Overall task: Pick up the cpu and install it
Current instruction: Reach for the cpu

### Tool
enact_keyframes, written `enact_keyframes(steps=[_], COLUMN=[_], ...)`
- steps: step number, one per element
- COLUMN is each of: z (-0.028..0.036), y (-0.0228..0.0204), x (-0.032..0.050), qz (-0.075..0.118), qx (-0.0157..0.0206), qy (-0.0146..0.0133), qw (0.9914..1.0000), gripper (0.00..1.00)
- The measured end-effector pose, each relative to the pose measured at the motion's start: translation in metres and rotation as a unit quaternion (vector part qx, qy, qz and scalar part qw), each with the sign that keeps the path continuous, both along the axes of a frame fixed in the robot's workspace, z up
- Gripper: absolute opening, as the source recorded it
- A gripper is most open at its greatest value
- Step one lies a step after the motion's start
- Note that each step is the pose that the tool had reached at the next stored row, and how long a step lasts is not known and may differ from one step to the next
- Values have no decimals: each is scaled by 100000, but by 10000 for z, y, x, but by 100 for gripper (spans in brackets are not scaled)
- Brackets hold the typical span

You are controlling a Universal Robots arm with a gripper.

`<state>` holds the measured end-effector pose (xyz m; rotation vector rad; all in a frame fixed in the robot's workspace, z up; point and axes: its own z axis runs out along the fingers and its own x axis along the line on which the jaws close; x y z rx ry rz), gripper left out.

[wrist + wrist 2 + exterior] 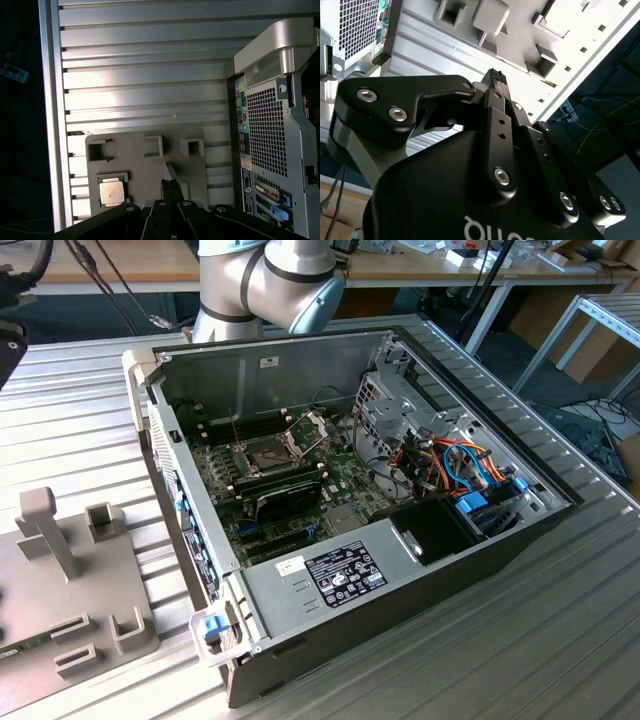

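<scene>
Holder plate (40,575): grey, lying on the ribbed table (560,640) at the exterior view's left, just beside the computer case (270,365). It has several moulded pockets.
Cpu (111,192): flat in a square pocket near the plate's corner, on the side away from the case, with its metal top up.
Handling: likely light, stiff and thin, with a slick top. The underside is probably delicate. Two opposite edges look like the place to grip, keeping it level.
Gripper (170,184): fingers together with nothing between them, over the plate's middle, near the cpu but apart from it.
Case contents: motherboard (340,475), black expansion card (285,502), power supply (330,575) along the near edge, and orange and blue cables (460,465) toward the exterior view's right.
Socket (268,452): on the motherboard, with the hinged frame (308,428) raised. The seat looks unfilled.
</scene>
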<state>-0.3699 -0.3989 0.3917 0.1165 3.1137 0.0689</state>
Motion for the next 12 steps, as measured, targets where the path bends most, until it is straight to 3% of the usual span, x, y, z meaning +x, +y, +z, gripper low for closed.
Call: enact_keyframes(steps=[1, 12], z=[-1, -15], y=[0, 0], x=[-65, -310], qz=[2, -1], qx=[-4, -1], qy=[6, -2], qw=[100000, 100000], gripper=[11, 11])
